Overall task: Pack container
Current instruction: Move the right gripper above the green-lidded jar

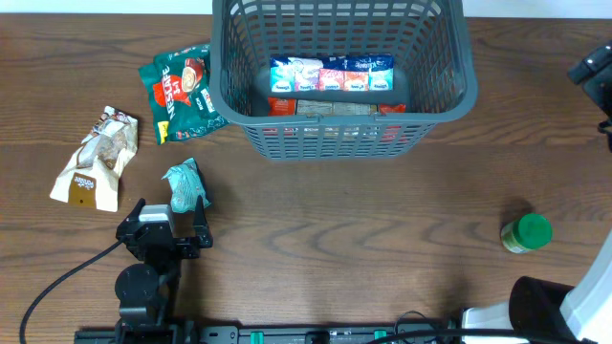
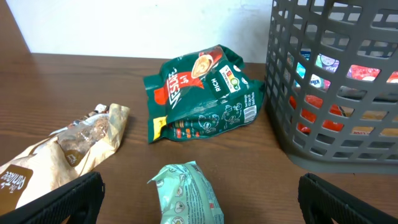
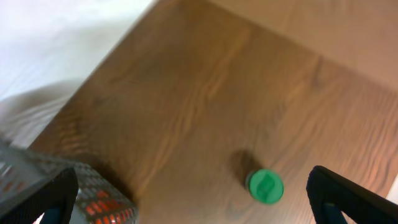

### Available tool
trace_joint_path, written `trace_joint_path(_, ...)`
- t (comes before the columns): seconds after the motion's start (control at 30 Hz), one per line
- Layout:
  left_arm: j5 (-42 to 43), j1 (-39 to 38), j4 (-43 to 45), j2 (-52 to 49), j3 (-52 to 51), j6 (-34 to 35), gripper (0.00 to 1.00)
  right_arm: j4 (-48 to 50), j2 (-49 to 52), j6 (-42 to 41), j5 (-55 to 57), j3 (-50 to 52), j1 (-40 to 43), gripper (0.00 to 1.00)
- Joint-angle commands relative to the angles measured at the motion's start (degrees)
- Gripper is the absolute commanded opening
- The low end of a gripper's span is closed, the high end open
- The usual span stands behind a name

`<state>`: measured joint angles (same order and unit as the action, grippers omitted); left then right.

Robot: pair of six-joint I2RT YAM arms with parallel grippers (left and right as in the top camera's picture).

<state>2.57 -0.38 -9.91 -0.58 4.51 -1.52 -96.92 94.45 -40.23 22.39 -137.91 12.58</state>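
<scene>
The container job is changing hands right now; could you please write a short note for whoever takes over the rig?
The left gripper is empty, jaws open, with the teal packet just in front of it.
The right gripper is empty, jaws open, held above the table over the green-lidded jar.
The container stands at the far side of the table.
Done: a row of colourful packets lies inside the container.
Left, all on the table: teal packet, green pouch, beige bag, green-lidded jar.

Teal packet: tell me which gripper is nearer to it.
Left. The left gripper is open right at the teal packet; the right gripper is far off, right of the container.
</scene>
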Motion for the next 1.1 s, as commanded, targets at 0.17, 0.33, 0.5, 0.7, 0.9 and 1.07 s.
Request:
trace_joint_path(0.17, -0.3, 0.3, -0.5, 0.3, -1.4, -0.4, 0.98, -0.1, 0.7, -13.9, -3.8, 15.5, 6.4, 0.99)
trace_joint_path(0.33, -0.3, 0.3, -0.5, 0.3, -1.4, -0.4, 0.99, 1.3, 0.7, -22.8, -3.8, 28.5, 9.0, 0.99)
trace_joint_path(0.5, -0.3, 0.3, -0.5, 0.3, -1.4, -0.4, 0.98, 6.6, 0.7, -25.8, -3.8, 42.5, 11.4, 0.99)
trace_joint_path(0.7, -0.3, 0.3, -0.5, 0.3, -1.4, -0.4, 0.99, 14.9, 0.7, -25.7, -3.9, 57.4, 15.0, 0.99)
trace_joint_path(0.9, -0.3, 0.3, -0.5, 0.3, -1.4, -0.4, 0.99, 20.9, 0.7, -25.7, -4.5, 67.1, 17.4, 0.99)
trace_joint_path(1.07, -0.3, 0.3, -0.5, 0.3, -1.4, -0.4, 0.99, 26.0, 0.7, -25.3, -4.5, 72.8, 18.0, 0.99)
